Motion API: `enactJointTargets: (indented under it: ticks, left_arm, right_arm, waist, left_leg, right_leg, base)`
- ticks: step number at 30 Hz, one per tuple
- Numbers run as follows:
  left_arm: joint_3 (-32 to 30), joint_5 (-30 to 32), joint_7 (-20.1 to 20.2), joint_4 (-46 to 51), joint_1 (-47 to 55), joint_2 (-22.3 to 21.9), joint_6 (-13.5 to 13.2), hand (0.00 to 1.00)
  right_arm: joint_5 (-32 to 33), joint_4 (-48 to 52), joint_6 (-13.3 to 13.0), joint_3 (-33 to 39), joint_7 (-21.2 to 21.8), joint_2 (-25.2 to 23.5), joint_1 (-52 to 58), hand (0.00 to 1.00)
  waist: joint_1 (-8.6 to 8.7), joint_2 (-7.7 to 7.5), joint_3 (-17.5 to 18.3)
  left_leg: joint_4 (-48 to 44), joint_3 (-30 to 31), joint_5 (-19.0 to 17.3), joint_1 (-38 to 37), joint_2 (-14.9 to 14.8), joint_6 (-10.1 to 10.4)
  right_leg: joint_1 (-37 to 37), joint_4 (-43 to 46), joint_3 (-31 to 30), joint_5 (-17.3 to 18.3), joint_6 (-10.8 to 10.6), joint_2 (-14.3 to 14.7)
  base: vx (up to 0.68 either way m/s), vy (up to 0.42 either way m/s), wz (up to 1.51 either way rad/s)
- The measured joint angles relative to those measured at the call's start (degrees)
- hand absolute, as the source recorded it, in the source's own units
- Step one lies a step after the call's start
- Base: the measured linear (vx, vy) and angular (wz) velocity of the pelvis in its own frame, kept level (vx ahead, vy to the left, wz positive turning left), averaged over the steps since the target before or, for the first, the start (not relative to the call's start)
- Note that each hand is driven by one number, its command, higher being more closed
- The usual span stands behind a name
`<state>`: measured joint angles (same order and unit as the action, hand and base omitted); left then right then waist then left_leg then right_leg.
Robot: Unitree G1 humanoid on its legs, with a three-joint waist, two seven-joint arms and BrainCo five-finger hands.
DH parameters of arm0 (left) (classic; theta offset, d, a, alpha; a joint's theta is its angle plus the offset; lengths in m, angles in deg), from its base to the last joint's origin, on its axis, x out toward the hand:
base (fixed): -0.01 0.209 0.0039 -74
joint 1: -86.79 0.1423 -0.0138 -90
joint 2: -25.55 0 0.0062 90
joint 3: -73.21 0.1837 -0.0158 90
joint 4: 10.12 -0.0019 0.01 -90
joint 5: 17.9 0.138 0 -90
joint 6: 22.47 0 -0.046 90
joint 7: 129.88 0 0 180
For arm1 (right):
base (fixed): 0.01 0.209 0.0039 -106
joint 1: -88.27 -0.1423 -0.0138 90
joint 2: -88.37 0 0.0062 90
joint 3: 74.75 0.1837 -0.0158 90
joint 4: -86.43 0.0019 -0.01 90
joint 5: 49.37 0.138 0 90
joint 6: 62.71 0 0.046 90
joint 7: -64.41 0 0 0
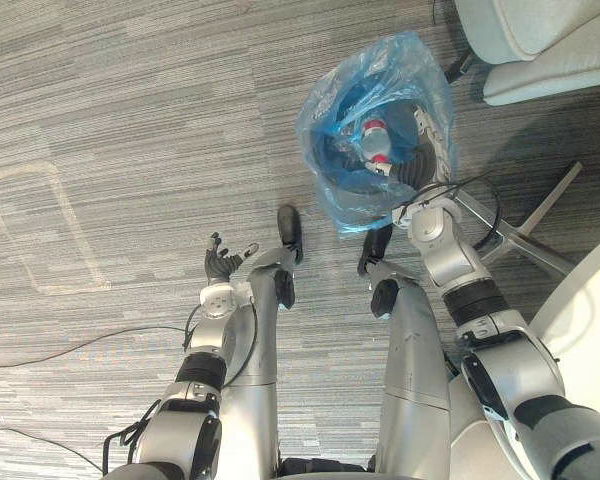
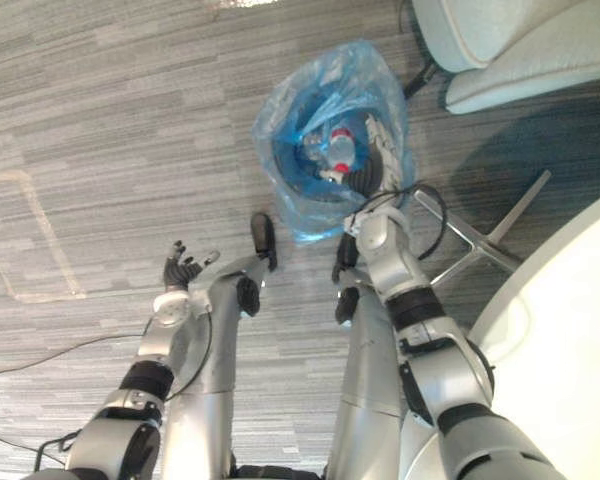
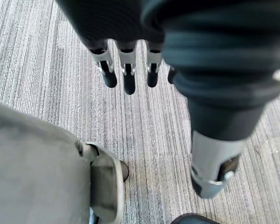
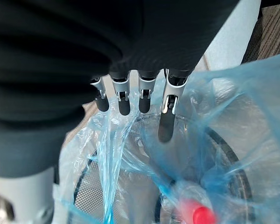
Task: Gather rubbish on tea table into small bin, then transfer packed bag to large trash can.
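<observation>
Our right hand (image 1: 418, 162) reaches down to the right side of the bin (image 4: 91, 191). Its fingers (image 4: 165, 123) are straight and side by side over the loose blue bag (image 1: 332, 205) that lines it, and as far as we can see they pinch nothing. The bin stands on the carpet (image 1: 130, 120) ahead of us, and a bottle (image 1: 377, 140) with a red cap lies inside the bag.

We judge the bag to be the weak point. The film is thin and crumpled, so a grasp on a single fold could slip out or tear it. If we lift from one side only, the mouth may gape and let the bottle roll out. The liner is draped over the rim and may also drag the light mesh bin up with it.

Our left hand (image 1: 220, 266) hangs low on the other side, fingers spread and empty, well apart from the bin.

Metal chair legs (image 1: 540, 225) splay just beside the bin under our right arm, and a swinging bag could snag on them. A pale chair (image 1: 540, 40) stands beyond the bin, and a white table (image 1: 590, 300) crowds our right.
</observation>
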<state>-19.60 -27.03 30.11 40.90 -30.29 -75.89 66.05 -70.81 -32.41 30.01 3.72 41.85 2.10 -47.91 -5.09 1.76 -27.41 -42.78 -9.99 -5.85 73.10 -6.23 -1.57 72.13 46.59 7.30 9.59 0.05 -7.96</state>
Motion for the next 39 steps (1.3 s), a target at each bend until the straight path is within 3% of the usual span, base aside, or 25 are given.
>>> enactJointTargets:
  ticks: [7, 18, 26, 39]
  left_arm:
    - [0.5, 0.1, 0.0, 0.1, 0.1, 0.5, 0.9, 0.0]
    - [2.8, 0.8, 0.0, 0.0, 2.0, 0.9, 1.3, 0.0]
    - [5.0, 1.1, 0.2, -1.1, 2.1, 1.5, 0.8, 0.0]
    - [7.2, -0.2, 0.4, -1.2, 2.1, 1.4, -1.6, 0.0]
  right_arm:
    - [-1.9, 10.4, -1.3, -0.8, -0.9, 0.0, 7.2, 0.0]
    - [-12.5, 14.5, -2.9, -5.4, 0.4, 0.7, 16.6, 0.0]
    - [-17.7, 8.6, -3.8, -11.2, 3.6, 3.2, 16.9, 0.0]
    - [-23.6, -4.2, -3.3, -16.2, 4.7, 4.0, 9.6, 0.0]
  waist:
    - [0.42, -0.51, 0.4]
    - [1.44, -2.41, 2.6]
    - [1.19, -2.41, 2.7]
    - [-0.17, -2.39, 2.7]
  left_leg:
    - [0.5, 0.0, 0.3, -0.2, -0.2, 0.0]
    - [2.5, -0.1, 0.9, -2.2, -0.5, 0.2]
    - [2.5, -0.1, 0.4, -3.4, -1.3, 0.8]
    - [4.3, -0.9, 1.0, -3.3, -1.1, 0.5]
  right_leg:
    - [-0.3, -1.1, 0.3, -0.4, 0.4, 0.2]
    - [-2.5, -3.8, 0.4, -1.2, 0.7, 0.9]
    - [-4.1, -4.9, 0.6, -1.5, 0.5, 1.6]
    - [-3.4, -6.0, 0.2, -2.4, 0.5, 1.6]
  base:
    - [-0.04, 0.003, -0.02]
    - [-0.03, -0.002, -0.03]
    - [-0.04, -0.008, -0.04]
    - [-0.01, 0.0, -0.01]
